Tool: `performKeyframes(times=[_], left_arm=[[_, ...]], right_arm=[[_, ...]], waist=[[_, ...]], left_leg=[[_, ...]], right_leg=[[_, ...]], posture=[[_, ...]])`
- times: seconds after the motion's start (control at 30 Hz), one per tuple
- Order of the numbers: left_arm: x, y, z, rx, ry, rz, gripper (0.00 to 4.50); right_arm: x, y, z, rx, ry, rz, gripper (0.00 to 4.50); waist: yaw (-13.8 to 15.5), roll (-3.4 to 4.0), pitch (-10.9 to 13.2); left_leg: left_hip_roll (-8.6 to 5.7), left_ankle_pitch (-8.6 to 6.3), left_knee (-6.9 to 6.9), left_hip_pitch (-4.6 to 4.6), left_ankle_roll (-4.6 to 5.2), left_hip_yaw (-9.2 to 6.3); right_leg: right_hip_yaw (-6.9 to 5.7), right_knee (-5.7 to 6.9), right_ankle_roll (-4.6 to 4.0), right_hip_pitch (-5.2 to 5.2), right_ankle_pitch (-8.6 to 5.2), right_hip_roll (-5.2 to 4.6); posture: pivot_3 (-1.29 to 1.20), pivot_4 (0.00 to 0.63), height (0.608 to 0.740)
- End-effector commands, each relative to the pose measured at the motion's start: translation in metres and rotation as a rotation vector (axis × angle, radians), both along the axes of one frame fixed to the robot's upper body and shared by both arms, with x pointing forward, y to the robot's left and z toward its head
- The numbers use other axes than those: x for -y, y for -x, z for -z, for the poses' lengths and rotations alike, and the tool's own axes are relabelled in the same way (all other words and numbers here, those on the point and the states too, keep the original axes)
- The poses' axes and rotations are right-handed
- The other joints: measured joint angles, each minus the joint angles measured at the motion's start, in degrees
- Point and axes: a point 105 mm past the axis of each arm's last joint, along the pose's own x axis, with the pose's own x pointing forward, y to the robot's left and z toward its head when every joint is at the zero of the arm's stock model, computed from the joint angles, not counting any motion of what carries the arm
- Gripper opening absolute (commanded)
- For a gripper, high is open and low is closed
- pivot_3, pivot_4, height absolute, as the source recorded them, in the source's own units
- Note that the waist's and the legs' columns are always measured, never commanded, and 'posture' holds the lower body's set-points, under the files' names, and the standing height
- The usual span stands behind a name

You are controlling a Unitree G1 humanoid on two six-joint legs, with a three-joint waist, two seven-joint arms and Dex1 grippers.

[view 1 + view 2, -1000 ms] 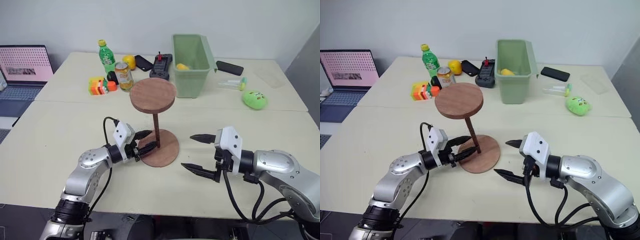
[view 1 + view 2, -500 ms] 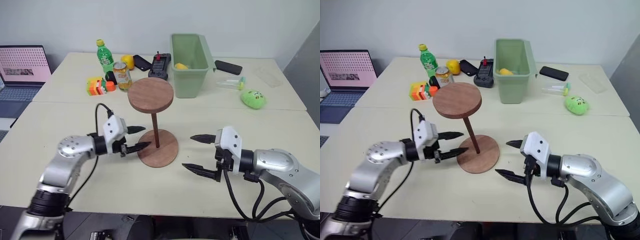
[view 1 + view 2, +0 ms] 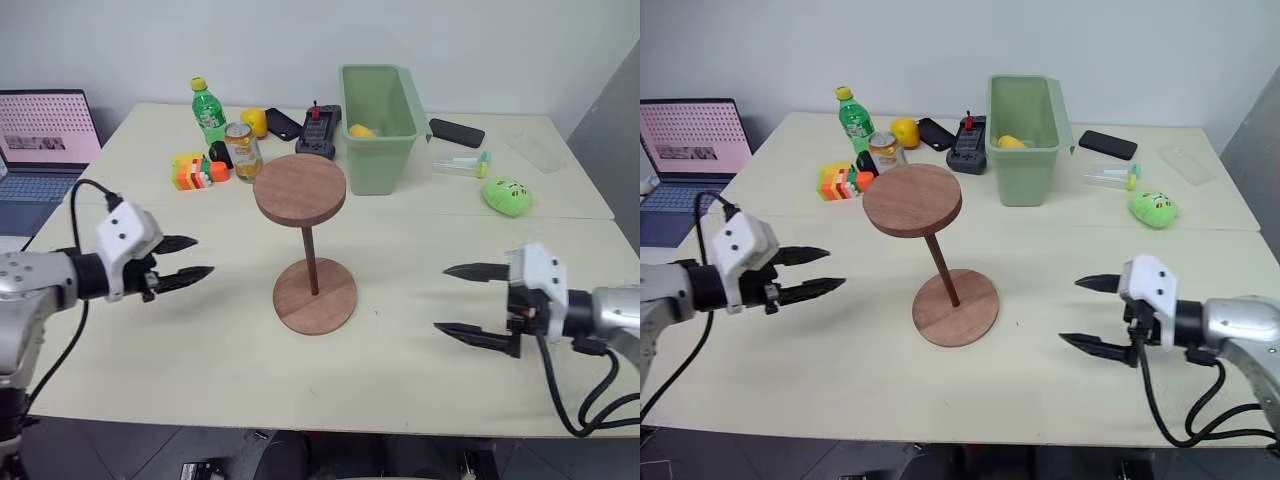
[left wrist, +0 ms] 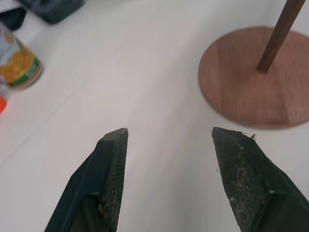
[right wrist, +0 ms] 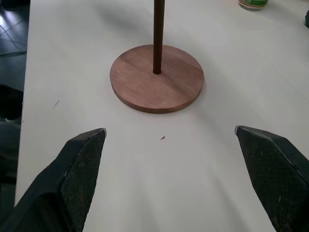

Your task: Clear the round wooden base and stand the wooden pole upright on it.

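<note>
Wooden pole (image 3: 311, 258) is left standing upright, head uppermost, on the round wooden base (image 3: 316, 296), both claws, left claw (image 3: 198, 257) and right claw (image 3: 455, 299), now drawn well apart, open and empty.

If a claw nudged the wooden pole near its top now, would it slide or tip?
Probably tip: the wooden pole is thin and tall, carrying a wide flat head up high. The round wooden base looks broad but thin, so likely light. Both claws are apart from it.

Green bin (image 3: 381, 130), soda bottle (image 3: 209, 111), laptop (image 3: 45, 140).
</note>
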Motion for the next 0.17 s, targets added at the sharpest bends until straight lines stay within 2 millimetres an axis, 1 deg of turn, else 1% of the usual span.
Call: performKeyframes(times=[0.03, 0.17], left_arm=[[-0.0116, -0.0018, -0.0169, 0.047, -0.033, -0.028, 2.86], [-0.0099, -0.0067, -0.0181, 0.056, -0.034, -0.015, 2.86]], right_arm=[[0.0075, 0.0016, -0.0161, 0.053, 0.007, -0.005, 4.50], [0.0071, 0.0000, -0.0198, 0.062, 0.013, -0.001, 4.50]], waist=[[0.00, 0.00, 0.00], [0.00, 0.00, 0.04]], left_leg=[[0.01, 0.00, 0.00, 0.00, 0.00, -0.01], [0.00, 0.00, 0.01, 0.00, 0.00, 0.01]], right_leg=[[-0.01, 0.00, 0.00, 0.00, 0.00, -0.01], [-0.01, 0.01, 0.00, 0.01, 0.00, -0.01]], posture=[[0.00, 0.150, 0.740], [0.00, 0.150, 0.740]])
